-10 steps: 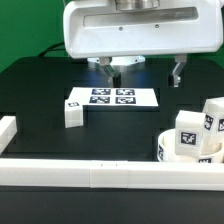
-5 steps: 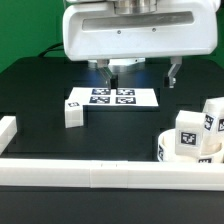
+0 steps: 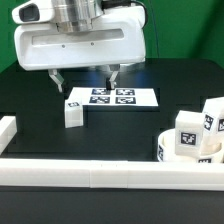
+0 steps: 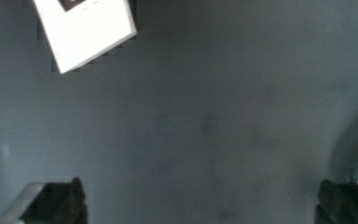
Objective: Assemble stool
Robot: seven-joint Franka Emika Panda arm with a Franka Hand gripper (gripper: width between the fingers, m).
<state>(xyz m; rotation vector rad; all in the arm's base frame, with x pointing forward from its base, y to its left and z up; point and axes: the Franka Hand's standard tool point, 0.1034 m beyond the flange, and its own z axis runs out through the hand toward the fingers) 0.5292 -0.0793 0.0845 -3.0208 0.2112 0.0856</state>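
The round white seat point(image 3: 180, 150) stands at the exterior view's right, behind the front rail. Two tagged leg blocks point(image 3: 190, 135) rest on or against it. Another leg block point(image 3: 72, 110) stands alone on the black table, left of the marker board point(image 3: 112, 97). My gripper point(image 3: 84, 80) hangs open and empty above the table, behind that lone block, with nothing between its fingers. In the wrist view the gripper point(image 4: 202, 205) shows two dark fingertips point(image 4: 51, 200) wide apart over bare table. A white tagged piece point(image 4: 83, 35) shows at the frame's edge; I cannot tell which part it is.
A long white border rail point(image 3: 100, 173) runs along the table's front. A short rail piece point(image 3: 8, 130) stands at the exterior view's left edge. Green backdrop lies behind the black table.
The arm has moved to the exterior view's left. The gripper now hangs near the marker board's left end. It is still open. The parts have not moved.
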